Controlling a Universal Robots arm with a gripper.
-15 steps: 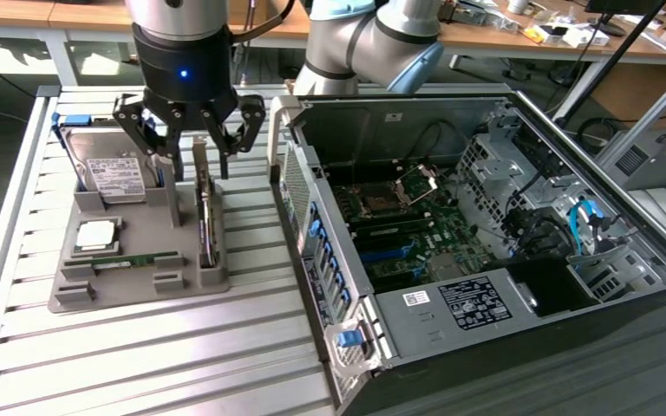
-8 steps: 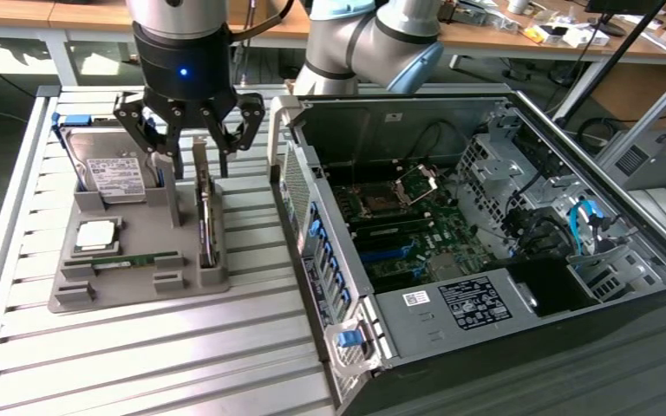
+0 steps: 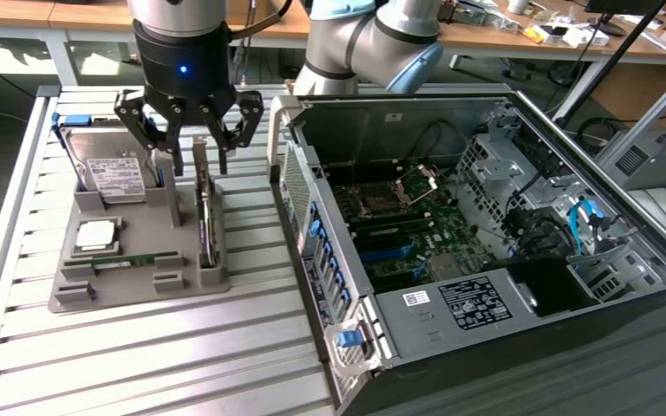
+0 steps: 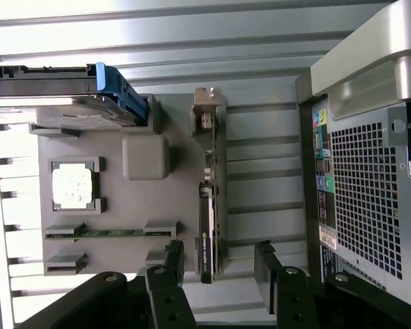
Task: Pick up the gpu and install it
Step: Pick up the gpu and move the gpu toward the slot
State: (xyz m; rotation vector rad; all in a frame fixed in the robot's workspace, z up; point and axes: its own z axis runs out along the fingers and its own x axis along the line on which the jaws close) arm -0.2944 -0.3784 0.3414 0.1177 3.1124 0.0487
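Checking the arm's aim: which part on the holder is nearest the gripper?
The gpu, the thin card on edge beside the computer case; the open gripper hangs over it, not the hard drive or RAM stick.

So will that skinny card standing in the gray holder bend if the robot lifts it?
Probably not: the gpu looks like a stiff board with a metal bracket. Standing on its thin edge, it could tip once out of its slot in the tray.
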